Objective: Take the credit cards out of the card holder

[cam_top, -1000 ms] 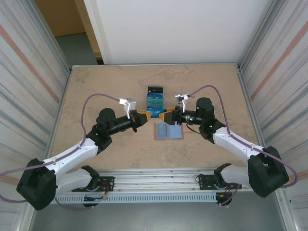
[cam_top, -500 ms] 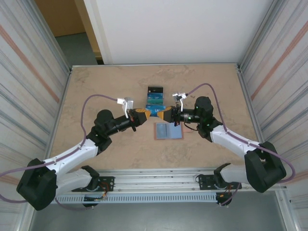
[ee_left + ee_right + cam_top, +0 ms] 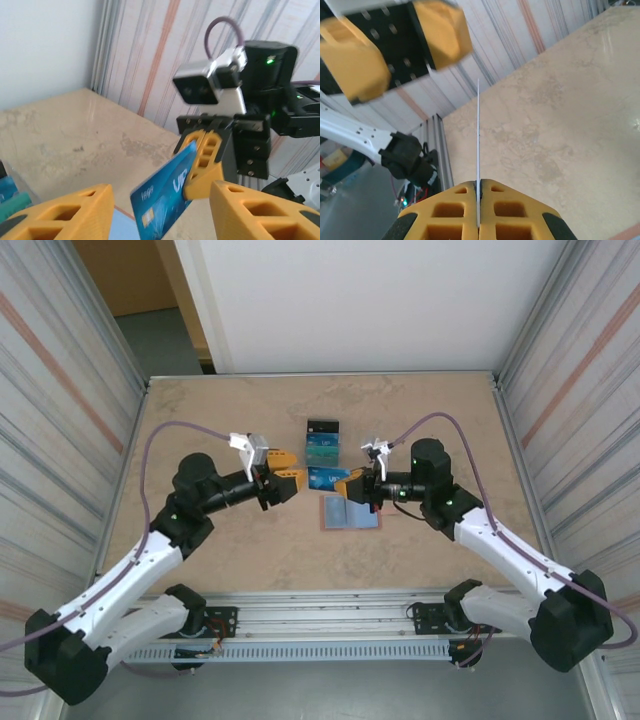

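Note:
A blue credit card [image 3: 325,478] hangs above the table, pinched at one end by my right gripper [image 3: 350,485], which is shut on it. My left gripper [image 3: 287,480] stands open just left of the card's free end, apart from it. In the left wrist view the blue card [image 3: 162,200] sits between my open left fingers [image 3: 60,215], held by the right gripper [image 3: 202,162]. In the right wrist view the card [image 3: 478,135] shows edge-on in the shut right gripper [image 3: 478,184]. The card holder [image 3: 350,513] lies open on the table below.
A black card [image 3: 322,427] and a teal card [image 3: 322,447] lie in a row on the table [image 3: 220,410] behind the grippers. Metal side walls [image 3: 60,410] close in left and right. The left gripper's fingers [image 3: 360,65] face the right wrist camera.
The right gripper shut on the blue card. The left gripper then opened, let the card go and drew back to the left.

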Tool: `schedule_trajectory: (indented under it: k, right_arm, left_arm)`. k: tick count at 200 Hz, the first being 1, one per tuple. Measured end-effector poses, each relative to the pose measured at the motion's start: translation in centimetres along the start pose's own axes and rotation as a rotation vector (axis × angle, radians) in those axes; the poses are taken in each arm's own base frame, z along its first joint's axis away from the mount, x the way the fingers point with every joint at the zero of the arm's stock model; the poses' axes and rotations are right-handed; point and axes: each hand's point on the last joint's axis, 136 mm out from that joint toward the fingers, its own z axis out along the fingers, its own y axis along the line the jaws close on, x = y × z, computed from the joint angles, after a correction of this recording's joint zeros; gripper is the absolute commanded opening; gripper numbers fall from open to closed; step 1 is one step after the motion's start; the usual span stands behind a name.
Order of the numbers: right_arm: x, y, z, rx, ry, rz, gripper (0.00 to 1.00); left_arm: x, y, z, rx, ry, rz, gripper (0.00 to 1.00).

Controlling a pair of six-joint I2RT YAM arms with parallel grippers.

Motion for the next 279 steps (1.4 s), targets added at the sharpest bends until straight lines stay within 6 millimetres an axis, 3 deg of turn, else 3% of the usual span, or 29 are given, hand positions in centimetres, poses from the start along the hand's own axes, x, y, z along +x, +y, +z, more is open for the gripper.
schedule_trajectory:
  k: [19,55,87,155,216,240,265,279]
  right_arm:
    - [0.9,0.0,-0.1,0.01,0.037,-0.005,0.0]
    - [1.9,0.2,0.0,0.011,0.086,-0.013,0.0]
    - [1.7,0.6,0.2,0.001,0.098,-0.036,0.0]
    - [2.3,0.6,0.2,0.001,0.125,-0.043,0.0]
    - [2.6,1.2,0.3,-0.02,0.138,-0.045,0.0]
    - [2.6,1.2,0.3,-0.021,0.139,-0.044,0.0]
    - [2.6,1.0,0.3,-0.014,0.139,-0.044,0.02]
    - [2.6,0.9,0.3,-0.007,0.139,-0.048,0.07]
  left_arm:
    - [-0.4,-0.8,0.1,0.035,0.037,0.066,0.62]
    - [1.1,-1.4,1.6,0.103,0.182,0.126,0.61]
    - [2.8,-2.9,3.2,0.181,0.306,0.189,0.49]
    - [5.3,-1.9,4.6,0.211,0.433,0.213,0.35]
    - [6.5,-1.7,5.1,0.25,0.484,0.212,0.33]
    - [7.1,-1.7,5.0,0.276,0.501,0.198,0.23]
    - [7.2,-2.3,4.7,0.316,0.504,0.19,0.0]
    - [7.2,-2.4,4.7,0.324,0.503,0.196,0.0]
